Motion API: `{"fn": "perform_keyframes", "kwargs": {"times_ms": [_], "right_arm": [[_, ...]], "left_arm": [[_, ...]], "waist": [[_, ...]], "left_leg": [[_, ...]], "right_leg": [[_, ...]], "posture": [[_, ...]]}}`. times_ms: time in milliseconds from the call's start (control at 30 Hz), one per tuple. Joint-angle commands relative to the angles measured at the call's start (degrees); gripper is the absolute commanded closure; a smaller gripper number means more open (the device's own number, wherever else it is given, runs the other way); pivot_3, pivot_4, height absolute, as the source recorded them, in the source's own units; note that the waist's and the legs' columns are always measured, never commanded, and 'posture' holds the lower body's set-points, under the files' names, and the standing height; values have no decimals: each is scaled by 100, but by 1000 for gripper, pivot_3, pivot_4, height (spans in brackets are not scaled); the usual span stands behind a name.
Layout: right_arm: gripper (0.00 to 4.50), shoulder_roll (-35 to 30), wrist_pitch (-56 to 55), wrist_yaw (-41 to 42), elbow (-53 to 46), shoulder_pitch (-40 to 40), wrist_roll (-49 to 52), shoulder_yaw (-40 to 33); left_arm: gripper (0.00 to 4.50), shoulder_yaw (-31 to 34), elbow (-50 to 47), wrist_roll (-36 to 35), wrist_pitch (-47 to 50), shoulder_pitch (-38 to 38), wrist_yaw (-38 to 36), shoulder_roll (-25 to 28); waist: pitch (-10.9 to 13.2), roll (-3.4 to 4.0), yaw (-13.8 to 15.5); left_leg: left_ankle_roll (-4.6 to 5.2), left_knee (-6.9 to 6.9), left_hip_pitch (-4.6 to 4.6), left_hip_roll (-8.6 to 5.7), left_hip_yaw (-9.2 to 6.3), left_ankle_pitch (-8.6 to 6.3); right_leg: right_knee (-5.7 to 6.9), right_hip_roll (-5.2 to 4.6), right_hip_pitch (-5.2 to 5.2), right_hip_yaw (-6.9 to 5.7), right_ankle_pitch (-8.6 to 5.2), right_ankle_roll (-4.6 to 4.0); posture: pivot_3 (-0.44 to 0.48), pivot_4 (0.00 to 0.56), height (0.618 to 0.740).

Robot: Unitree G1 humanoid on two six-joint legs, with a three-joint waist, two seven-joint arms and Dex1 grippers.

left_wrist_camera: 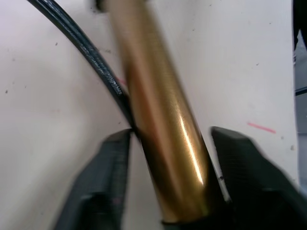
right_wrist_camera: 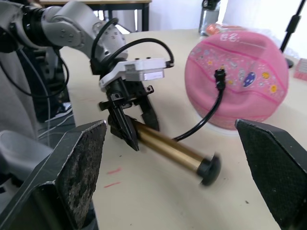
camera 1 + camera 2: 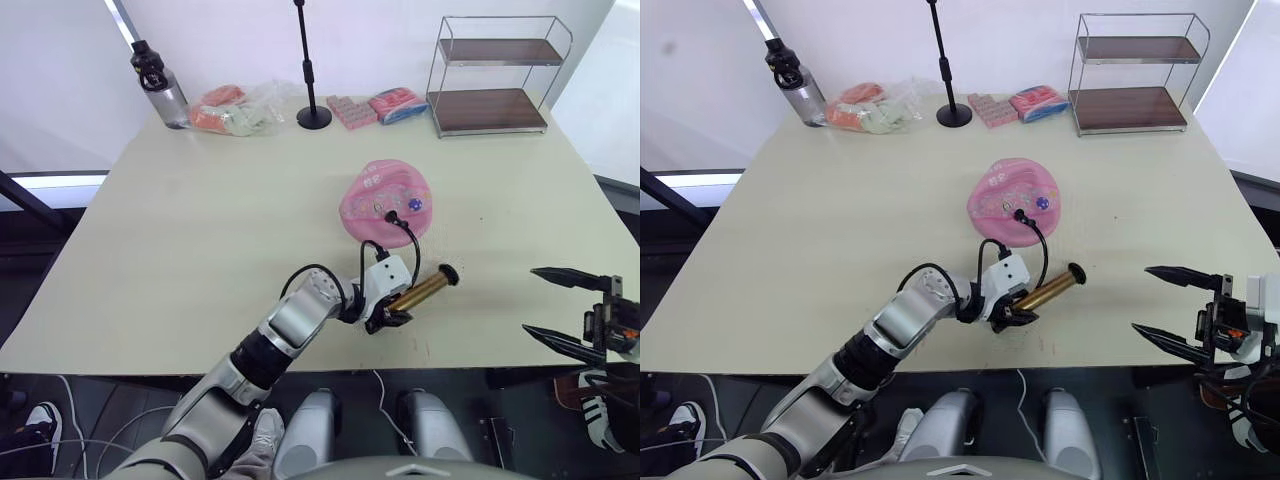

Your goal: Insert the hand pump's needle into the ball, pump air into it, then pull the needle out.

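Nearest the head camera, the left gripper (image 3: 388,318) sat low over the front part of the table (image 3: 200,250), its two black fingers set astride the near end of the hand pump (image 3: 422,290). In the left wrist view the fingers (image 1: 96,191) stood on either side of the bronze-gold barrel, one of them touching it and the other a shade off it, so whether they truly clamped it I could not tell. The pump lay on the tabletop, its black end cap pointing away toward the right. A thin black hose (image 3: 408,235) curved up from the pump to the ball (image 3: 386,200), which rested just beyond it near the middle of the table, pink and partly squashed, with small cartoon prints. The black fitting (image 2: 219,76) at the hose's tip sat against the ball's skin; the needle itself was too small to see. No writing could be read on the pump or the ball.

Farther right, the right gripper (image 3: 556,308) hung well above the right part of the table, well apart from the pump, its jaws spread wide around nothing.

Along the far edge stood a bottle (image 3: 158,85), some packets (image 3: 235,110), a black stand pole (image 3: 306,65) and a wire shelf (image 3: 495,75).
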Motion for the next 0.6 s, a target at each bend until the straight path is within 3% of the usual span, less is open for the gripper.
{"fn": "perform_keyframes", "kwargs": {"times_ms": [33,233,467,600], "right_arm": [[0,-1,24,-87,-103,-57,138,-63],[0,189,864,-1006,-523,-120,452,69],[0,768,1877,-2852,-1141,-360,714,245],[0,1037,2262,-3469,-1403,-454,944,271]], "left_arm": [[3428,122,-256,-39,-41,29,-29,43],[3426,408,-282,-70,-736,103,-35,99],[3426,951,-434,-365,-1532,524,-163,163],[3426,1209,-452,-514,-2067,768,-166,48]], "waist": [[0,0,2],[0,0,2],[-1,2,15],[-1,3,14]], "left_leg": [[0,0,0,0,-1,0],[0,0,0,3,-2,0],[0,0,-5,7,-16,0],[0,-1,-5,7,-19,0]], "right_leg": [[0,0,0,-1,0,0],[0,-1,0,2,0,0],[0,-5,-5,4,1,-4],[0,-5,-6,4,1,-4]], "posture": [[0,150,740],[0,150,740],[0,150,740],[0,150,740]]}}
